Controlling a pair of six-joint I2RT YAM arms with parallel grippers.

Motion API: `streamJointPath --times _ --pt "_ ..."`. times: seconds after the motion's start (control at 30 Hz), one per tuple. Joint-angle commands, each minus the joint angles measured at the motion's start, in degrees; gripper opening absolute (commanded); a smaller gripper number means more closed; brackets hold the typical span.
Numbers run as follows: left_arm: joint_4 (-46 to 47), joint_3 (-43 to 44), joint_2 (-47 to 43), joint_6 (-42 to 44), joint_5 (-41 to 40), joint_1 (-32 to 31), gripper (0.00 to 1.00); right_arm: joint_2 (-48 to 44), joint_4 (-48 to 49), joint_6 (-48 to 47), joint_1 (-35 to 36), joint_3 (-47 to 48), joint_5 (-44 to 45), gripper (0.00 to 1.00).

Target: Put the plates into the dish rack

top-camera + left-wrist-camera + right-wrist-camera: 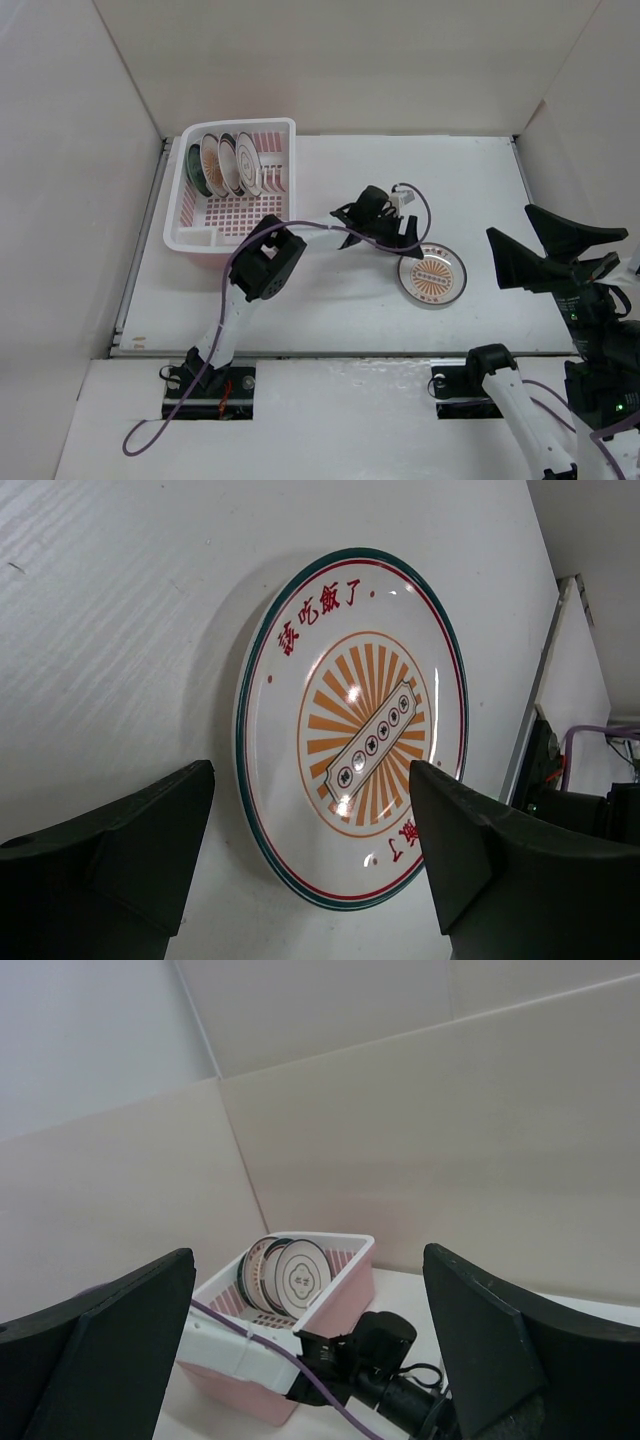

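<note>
A plate with an orange sunburst centre (432, 273) lies flat on the white table, right of centre. My left gripper (378, 232) is open and empty just above and to the left of it. In the left wrist view the plate (350, 725) lies ahead between the spread fingers (120, 860), untouched. The pale pink dish rack (275, 128) stands at the back left with several plates (225, 165) upright in its far end. My right gripper (512, 225) is open and empty, raised at the right. Its view shows the rack (345, 1285) and the plates in it (295, 1275).
White walls enclose the table on the left, back and right. The left arm's purple cable (320, 230) loops over the table near the rack's front corner. The left arm's wrist (390, 1360) shows in the right wrist view.
</note>
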Motion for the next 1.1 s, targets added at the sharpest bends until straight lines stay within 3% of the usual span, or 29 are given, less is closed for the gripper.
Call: streamJointPath --times 0.0,0.33,0.37,0.5,0.97,1.03,1.07 --pt "0.65 -0.43 0.79 -0.66 -0.34 -1.11 0.75 -0.43 0.75 -0.53 0.57 0.51 0.79 1.00" --pt "2.41 -4.55 -0.26 -0.66 -1.40 -1.64 0.65 -0.96 0.75 0.00 0.57 0.51 0.79 1.00" --pt "2.41 -4.56 -0.26 -0.66 -1.40 -1.64 0.59 -0.96 0.75 0.00 0.57 0.51 0.79 1.00" --pt "2.93 -5.95 -0.26 -0.66 -1.40 -1.64 0.49 -1.49 0.75 0.00 0.57 0.51 0.79 1.00" --pt "3.72 -7.11 -0.79 0.39 -3.50 -2.17 0.27 -1.49 0.75 0.53 0.57 0.51 0.79 1.00" --pt "3.72 -7.11 -1.40 0.92 -4.03 -2.17 0.22 -1.49 0.75 0.53 0.57 0.51 0.79 1.00" --pt "3.72 -7.11 -1.40 0.92 -4.03 -2.69 0.14 -1.49 0.75 0.53 0.57 0.51 0.79 1.00"
